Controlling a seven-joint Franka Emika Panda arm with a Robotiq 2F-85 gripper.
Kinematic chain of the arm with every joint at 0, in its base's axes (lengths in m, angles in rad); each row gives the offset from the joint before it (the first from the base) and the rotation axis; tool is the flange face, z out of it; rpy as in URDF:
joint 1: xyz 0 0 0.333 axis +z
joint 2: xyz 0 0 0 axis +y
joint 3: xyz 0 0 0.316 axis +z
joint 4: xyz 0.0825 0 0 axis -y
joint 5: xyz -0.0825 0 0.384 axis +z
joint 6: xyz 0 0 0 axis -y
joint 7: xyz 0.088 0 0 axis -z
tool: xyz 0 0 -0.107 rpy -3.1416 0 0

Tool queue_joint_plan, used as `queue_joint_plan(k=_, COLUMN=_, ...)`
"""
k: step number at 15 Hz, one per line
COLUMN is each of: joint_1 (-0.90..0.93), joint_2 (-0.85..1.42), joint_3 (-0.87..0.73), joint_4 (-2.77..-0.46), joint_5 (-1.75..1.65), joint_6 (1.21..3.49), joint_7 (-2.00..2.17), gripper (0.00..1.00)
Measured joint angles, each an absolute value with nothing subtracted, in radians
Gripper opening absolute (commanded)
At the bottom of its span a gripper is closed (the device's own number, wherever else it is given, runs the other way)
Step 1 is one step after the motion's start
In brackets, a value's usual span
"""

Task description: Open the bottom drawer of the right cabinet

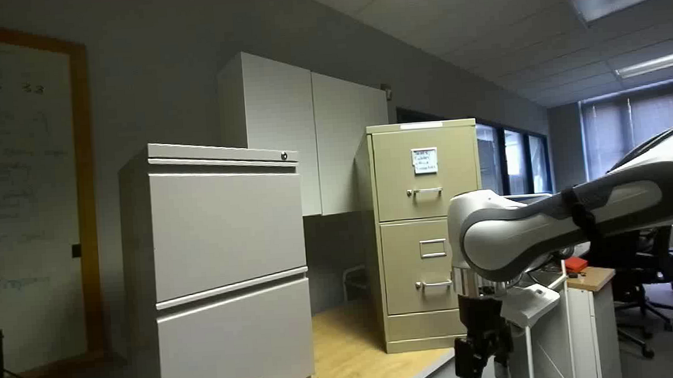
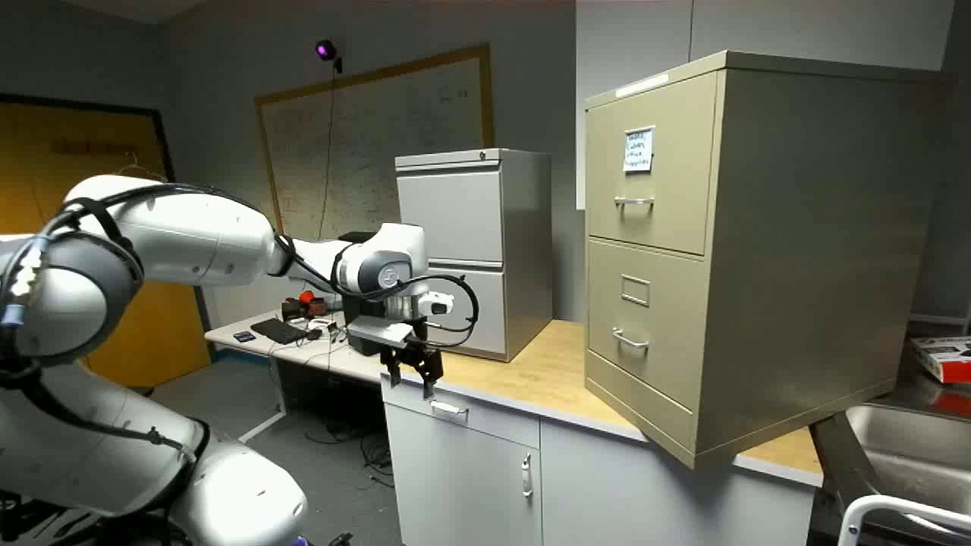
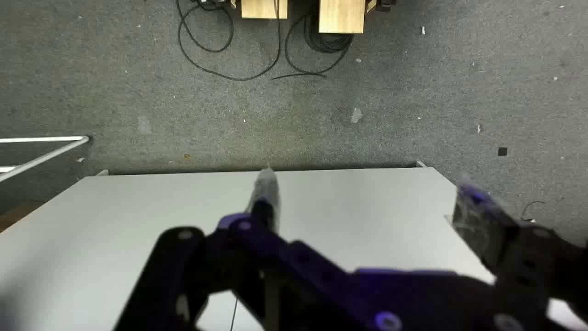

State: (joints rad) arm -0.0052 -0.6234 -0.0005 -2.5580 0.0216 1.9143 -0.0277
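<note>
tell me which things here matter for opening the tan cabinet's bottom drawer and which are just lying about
For the job:
tan filing cabinet
its bottom drawer, shut
that drawer's handle
gripper, open

Just around:
pale grey cabinet
whiteboard
sink
red-and-white box

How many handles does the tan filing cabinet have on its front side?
2: the upper handle on the upper drawer, below the label card, and the lower handle on the bottom drawer. None seems hidden.
</note>
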Motion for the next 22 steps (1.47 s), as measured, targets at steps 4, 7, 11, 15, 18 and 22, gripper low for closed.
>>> queue_joint_plan(k=4, joint_1=-0.005, joint_2=-0.624, joint_3=-0.001, joint_4=-2.557, joint_5=0.022, joint_6=1.917, joint_7=-0.028, gripper=1.00)
queue_joint_plan(k=7, joint_1=-0.005, joint_2=-0.624, joint_3=-0.001, joint_4=-2.557, joint_5=0.022, joint_6=1.918, joint_7=-0.028, gripper=1.00)
queue_joint_plan(k=11, joint_1=-0.005, joint_2=-0.624, joint_3=-0.001, joint_4=-2.557, joint_5=0.022, joint_6=1.918, joint_7=-0.028, gripper=1.00)
queue_joint_plan(k=15, joint_1=-0.005, joint_2=-0.624, joint_3=-0.001, joint_4=-2.558, joint_5=0.022, joint_6=1.918, joint_7=-0.028, gripper=1.00)
queue_joint_plan(k=18, joint_1=-0.005, joint_2=-0.621, joint_3=0.000, joint_4=-2.567, joint_5=0.023, joint_6=1.960, joint_7=-0.021, gripper=1.00)
queue_joint_plan(k=22, joint_1=-0.003, joint_2=-0.585, joint_3=0.008, joint_4=-2.561, joint_5=0.074, joint_6=2.143, joint_7=0.035, gripper=1.00)
